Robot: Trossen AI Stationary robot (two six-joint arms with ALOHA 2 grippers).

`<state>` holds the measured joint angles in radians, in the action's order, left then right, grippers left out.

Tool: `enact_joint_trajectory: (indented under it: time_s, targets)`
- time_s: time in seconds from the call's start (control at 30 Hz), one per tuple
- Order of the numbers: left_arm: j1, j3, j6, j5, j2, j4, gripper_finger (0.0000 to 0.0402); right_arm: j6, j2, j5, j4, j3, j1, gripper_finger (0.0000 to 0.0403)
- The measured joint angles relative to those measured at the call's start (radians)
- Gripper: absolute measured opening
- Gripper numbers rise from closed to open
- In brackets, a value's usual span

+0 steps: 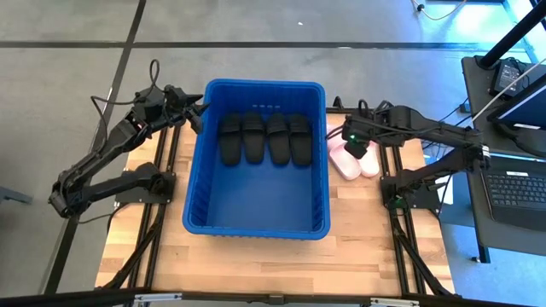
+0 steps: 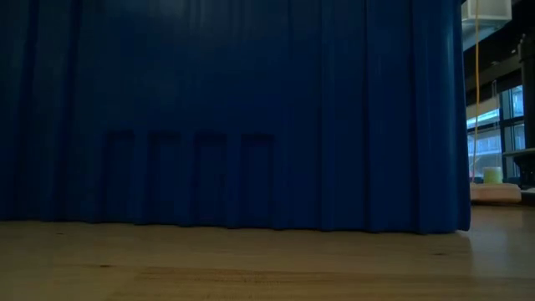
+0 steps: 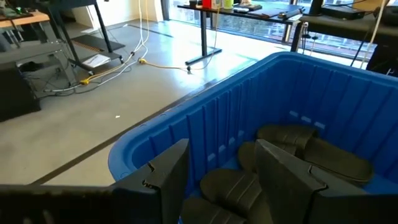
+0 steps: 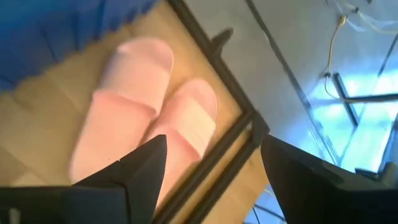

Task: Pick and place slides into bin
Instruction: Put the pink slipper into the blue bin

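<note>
Four black slides (image 1: 265,138) lie side by side on the floor of the blue bin (image 1: 196,192), in its far half; they also show in the left wrist view (image 3: 292,146). Two pale pink slides (image 1: 351,160) lie side by side on the table right of the bin, soles down; they also show in the right wrist view (image 4: 146,121). My right gripper (image 1: 357,145) hovers above the pink slides, open and empty (image 4: 211,168). My left gripper (image 1: 198,112) is open and empty (image 3: 221,171) above the bin's far left corner.
The bin's ribbed wall (image 2: 234,109) fills the low view. The near half of the bin's floor (image 1: 256,200) is bare. Bare wooden table (image 1: 256,256) lies in front of the bin. A laptop (image 1: 519,189) and dark desks stand beyond the table's right edge.
</note>
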<state>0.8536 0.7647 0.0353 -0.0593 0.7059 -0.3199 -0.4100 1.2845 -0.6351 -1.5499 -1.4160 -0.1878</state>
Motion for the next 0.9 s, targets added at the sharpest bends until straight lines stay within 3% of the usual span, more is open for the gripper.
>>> enact_joint_trajectory:
  time_s: [0.2, 0.47, 0.9]
  targets:
    - [0.000, 0.000, 0.001, 0.013, 0.000, 0.000, 0.0176, 0.032, -0.011, 0.009, 0.044, 0.129, -0.044, 0.0262]
    - [0.000, 0.000, 0.001, 0.025, 0.000, -0.001, 0.0176, 0.242, -0.011, 0.037, 0.188, 0.280, -0.073, 0.0262]
    - [0.000, 0.000, 0.001, 0.025, 0.001, -0.001, 0.0176, 0.417, -0.011, 0.054, 0.168, 0.361, -0.143, 0.0262]
